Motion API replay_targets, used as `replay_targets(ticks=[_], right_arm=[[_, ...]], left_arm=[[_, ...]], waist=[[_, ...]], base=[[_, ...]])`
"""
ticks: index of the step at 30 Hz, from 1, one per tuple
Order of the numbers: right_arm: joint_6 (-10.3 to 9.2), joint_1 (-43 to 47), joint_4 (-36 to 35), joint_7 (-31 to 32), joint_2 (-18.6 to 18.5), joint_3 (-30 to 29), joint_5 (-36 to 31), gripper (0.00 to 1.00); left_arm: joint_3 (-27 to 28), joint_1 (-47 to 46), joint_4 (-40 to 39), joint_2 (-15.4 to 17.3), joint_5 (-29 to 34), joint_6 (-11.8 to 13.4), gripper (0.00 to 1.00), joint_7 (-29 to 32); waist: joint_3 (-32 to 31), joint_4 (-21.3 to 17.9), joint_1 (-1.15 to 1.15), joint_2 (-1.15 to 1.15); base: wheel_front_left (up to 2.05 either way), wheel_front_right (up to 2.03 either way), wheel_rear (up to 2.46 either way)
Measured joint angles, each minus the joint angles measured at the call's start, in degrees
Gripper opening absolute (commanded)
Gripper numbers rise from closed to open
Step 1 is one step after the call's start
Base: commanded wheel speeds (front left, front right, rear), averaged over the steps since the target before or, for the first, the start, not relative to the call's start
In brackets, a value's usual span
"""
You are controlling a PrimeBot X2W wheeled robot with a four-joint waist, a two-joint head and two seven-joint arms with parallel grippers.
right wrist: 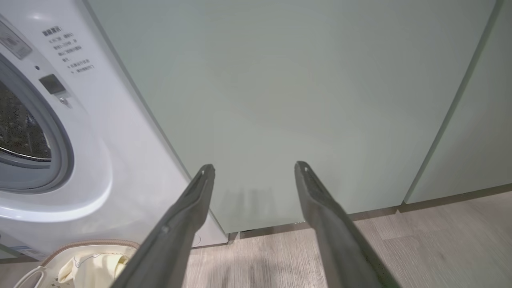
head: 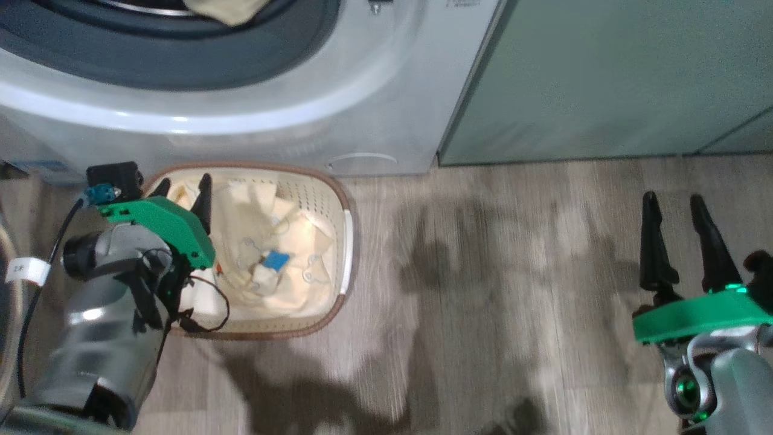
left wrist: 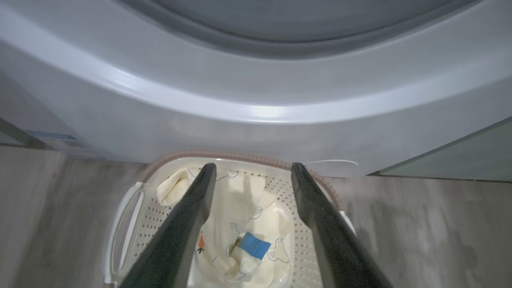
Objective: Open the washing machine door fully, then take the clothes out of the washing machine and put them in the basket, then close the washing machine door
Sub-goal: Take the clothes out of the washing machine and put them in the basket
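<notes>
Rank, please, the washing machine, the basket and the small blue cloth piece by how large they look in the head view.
1. washing machine, largest though cropped
2. basket
3. blue cloth piece, smallest by far

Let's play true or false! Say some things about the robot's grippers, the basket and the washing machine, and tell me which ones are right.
1. The pale yellow cloth garments lie inside the cream-white perforated plastic basket. True.
2. The left gripper is shut on a garment. False: its dark fingers stand apart above the basket, holding nothing.
3. The basket stands on the wood-look floor before the white front-loading washing machine. True.
4. The right gripper holds the small blue piece. False: it is open and empty, facing the sage-green cabinet front; the blue piece lies on the garments in the basket.
</notes>
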Motion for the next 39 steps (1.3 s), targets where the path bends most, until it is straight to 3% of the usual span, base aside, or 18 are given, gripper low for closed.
replay_targets(ticks=[8,20,28,39], right_arm=[[0.00,2.4,0.4,0.0,-0.5,-0.3,-0.3,1.00],[0.00,9.5,0.2,0.0,-0.8,-1.6,-0.5,1.00],[0.00,14.1,0.2,0.0,-0.9,-2.2,-0.5,1.00],[0.00,15.5,0.0,0.0,-0.9,-2.3,-0.5,1.00]], left_arm=[[-1.2,8.0,-14.5,2.6,-3.6,0.0,1.00,-0.7],[9.1,26.7,-35.3,4.2,1.1,0.0,1.00,-0.8],[12.0,37.0,-41.7,2.2,2.8,0.5,1.00,-0.8],[14.0,42.2,-44.6,1.0,4.1,0.5,1.00,-0.8]], waist=[[-7.1,1.1,-0.01,0.00],[-16.9,2.2,-0.01,0.00],[-21.9,3.2,-0.01,0.00],[-25.0,4.3,0.00,0.00]], base=[[0.00,0.00,0.00],[0.00,0.00,0.00],[0.00,0.00,0.00],[0.00,0.00,0.00]])
